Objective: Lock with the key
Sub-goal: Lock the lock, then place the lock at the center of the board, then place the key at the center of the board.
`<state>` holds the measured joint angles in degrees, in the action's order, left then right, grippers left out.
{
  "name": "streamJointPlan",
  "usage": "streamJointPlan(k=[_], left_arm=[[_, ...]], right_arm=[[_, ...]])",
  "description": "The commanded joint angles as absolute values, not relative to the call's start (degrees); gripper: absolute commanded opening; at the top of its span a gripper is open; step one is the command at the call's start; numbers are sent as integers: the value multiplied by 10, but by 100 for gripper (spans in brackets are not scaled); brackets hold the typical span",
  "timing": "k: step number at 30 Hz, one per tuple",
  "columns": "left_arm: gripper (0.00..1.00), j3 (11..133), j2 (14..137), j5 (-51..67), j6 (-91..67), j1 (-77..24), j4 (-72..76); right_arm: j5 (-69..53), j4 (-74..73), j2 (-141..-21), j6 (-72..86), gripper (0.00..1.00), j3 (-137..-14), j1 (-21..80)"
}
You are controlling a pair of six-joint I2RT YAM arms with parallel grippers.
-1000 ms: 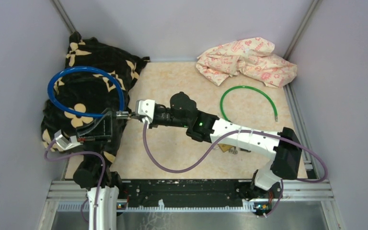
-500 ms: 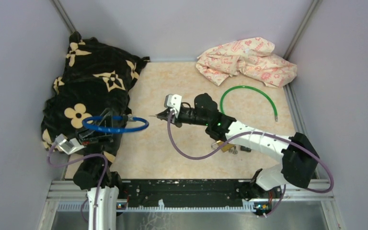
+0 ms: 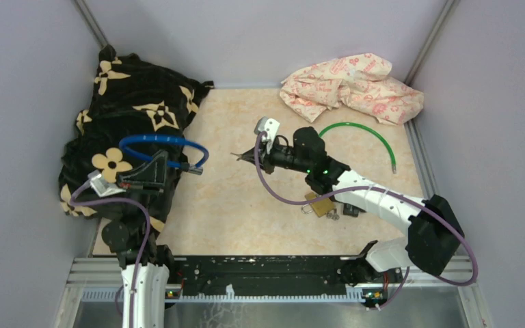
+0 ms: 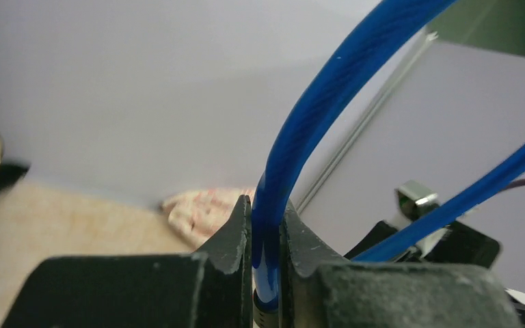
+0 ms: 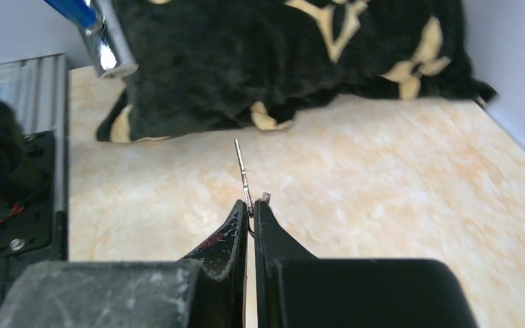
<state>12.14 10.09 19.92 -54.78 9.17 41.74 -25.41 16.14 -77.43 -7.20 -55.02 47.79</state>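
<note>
My left gripper (image 3: 157, 164) is shut on a blue cable lock (image 3: 164, 142) and holds its loop above the table's left side. The cable's metal end (image 3: 195, 169) points right. In the left wrist view the blue cable (image 4: 314, 116) runs up from between my closed fingers (image 4: 236, 232). My right gripper (image 3: 249, 156) is shut on a thin metal key (image 5: 242, 171) whose blade sticks out past the fingertips toward the left. The key is clear of the cable's metal end (image 5: 108, 51), with open table between them.
A black cloth with cream flowers (image 3: 130, 102) lies at the back left, under the left arm. A white-and-pink cloth (image 3: 352, 85) lies at the back right. A green cable (image 3: 355, 133) curves on the table. A brass padlock (image 3: 321, 205) lies under the right arm.
My right gripper has pulled back to the right, away from the cable's end, with the key in it. My left gripper has turned the blue loop from flat over the cloth to a narrower, tilted loop.
</note>
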Motion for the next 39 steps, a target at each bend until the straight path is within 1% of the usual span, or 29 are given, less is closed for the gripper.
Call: streamJointPlan(k=[1, 3, 6, 7, 10, 13, 16, 20, 21, 23, 24, 25, 27, 28, 29, 30, 31, 33, 36, 37, 39], left_arm=[[0, 156, 181, 198, -553, 89, 162], [0, 158, 249, 244, -516, 81, 140], [0, 159, 344, 330, -512, 64, 145], [0, 162, 376, 339, -506, 45, 143], [0, 183, 459, 305, -461, -54, 123], [0, 198, 550, 267, -462, -122, 167], [0, 224, 650, 223, -472, -151, 192], [1, 235, 726, 178, -448, -202, 195], [12, 232, 736, 164, -443, -212, 201], [38, 225, 740, 139, -443, -224, 204], [50, 220, 734, 130, -444, -225, 205], [60, 215, 727, 117, -444, -225, 205], [72, 202, 702, 95, -441, -224, 199], [82, 195, 688, 82, -440, -223, 195], [95, 187, 671, 73, -438, -223, 191], [98, 179, 654, 63, -435, -221, 184], [98, 171, 637, 52, -438, -218, 175], [98, 154, 605, 42, -447, -206, 165], [98, 128, 566, 43, -457, -184, 167], [98, 120, 553, 44, -460, -178, 170], [98, 104, 527, 45, -465, -168, 177]], right_arm=[[-209, 160, -716, -11, 0, -534, 449], [-180, 144, -698, -5, 0, -525, 442], [-148, 127, -669, 14, 0, -499, 425], [-135, 121, -659, 13, 0, -490, 423], [-114, 104, -630, 7, 0, -469, 423], [-135, 107, -630, 26, 0, -457, 423], [-191, 120, -666, 69, 0, -458, 423], [-256, 136, -754, 128, 0, -484, 423], [-262, 140, -780, 142, 0, -492, 423], [-272, 146, -832, 164, 0, -509, 423], [-280, 144, -861, 171, 0, -521, 423], [-286, 133, -888, 174, 0, -538, 423], [-288, 98, -944, 175, 0, -578, 423], [-287, 81, -967, 173, 0, -596, 423], [-284, 64, -988, 166, 0, -615, 423], [-283, 44, -1005, 158, 0, -633, 423], [-285, 22, -1023, 151, 0, -652, 422], [-281, -42, -1051, 132, 9, -695, 423], [-256, -115, -1069, 104, 41, -749, 423], [-236, -140, -1067, 92, 49, -765, 423], [-165, -187, -1052, 74, 58, -788, 418]])
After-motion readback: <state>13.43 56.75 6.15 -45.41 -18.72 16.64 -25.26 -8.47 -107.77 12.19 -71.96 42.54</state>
